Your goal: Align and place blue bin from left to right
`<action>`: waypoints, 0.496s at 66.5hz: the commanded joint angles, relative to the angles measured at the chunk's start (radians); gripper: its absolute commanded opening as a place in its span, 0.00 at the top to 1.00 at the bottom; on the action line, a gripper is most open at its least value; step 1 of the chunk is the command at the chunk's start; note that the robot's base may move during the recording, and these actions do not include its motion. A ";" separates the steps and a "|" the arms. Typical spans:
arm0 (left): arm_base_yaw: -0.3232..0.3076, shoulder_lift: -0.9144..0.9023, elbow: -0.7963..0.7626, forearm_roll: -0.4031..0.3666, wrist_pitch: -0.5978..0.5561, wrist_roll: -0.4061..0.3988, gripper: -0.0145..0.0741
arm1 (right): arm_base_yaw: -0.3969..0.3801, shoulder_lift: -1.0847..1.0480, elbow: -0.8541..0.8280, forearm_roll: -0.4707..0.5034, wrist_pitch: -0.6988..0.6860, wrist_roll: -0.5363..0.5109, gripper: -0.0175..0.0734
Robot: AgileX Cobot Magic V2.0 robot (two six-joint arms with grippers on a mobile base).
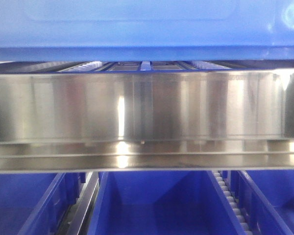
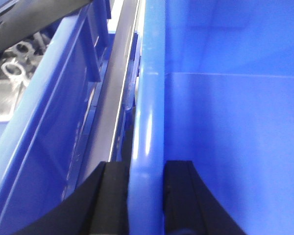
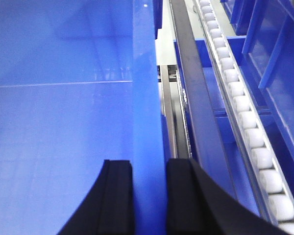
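Plainly one large bright-blue plastic bin (image 3: 63,127), one white roller track (image 3: 245,122), three darker blue bins (image 1: 157,205), and a black pair: left gripper (image 2: 146,169), right gripper (image 3: 148,166). Sits left of the roller track, open top up, side walls running away parallel to it; long axis unclear. Clamped by the left gripper on the wall far from the track, by the right gripper on the wall nearest it.

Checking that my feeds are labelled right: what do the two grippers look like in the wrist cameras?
They look alike. The left gripper and the right gripper each show two matte black fingers. The fingers flare wide at the base and narrow to squared tips, with flat inner faces. No cables, markings or labels are visible, and the arms themselves are out of frame.
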 commanded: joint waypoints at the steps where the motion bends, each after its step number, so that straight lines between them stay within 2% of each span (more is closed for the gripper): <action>1: -0.019 -0.012 -0.011 0.015 -0.094 -0.023 0.96 | 0.014 -0.015 -0.011 -0.001 -0.115 0.006 0.89; 33: -0.019 -0.008 -0.011 0.015 -0.094 -0.023 0.96 | 0.014 -0.015 -0.011 -0.001 -0.115 0.006 0.89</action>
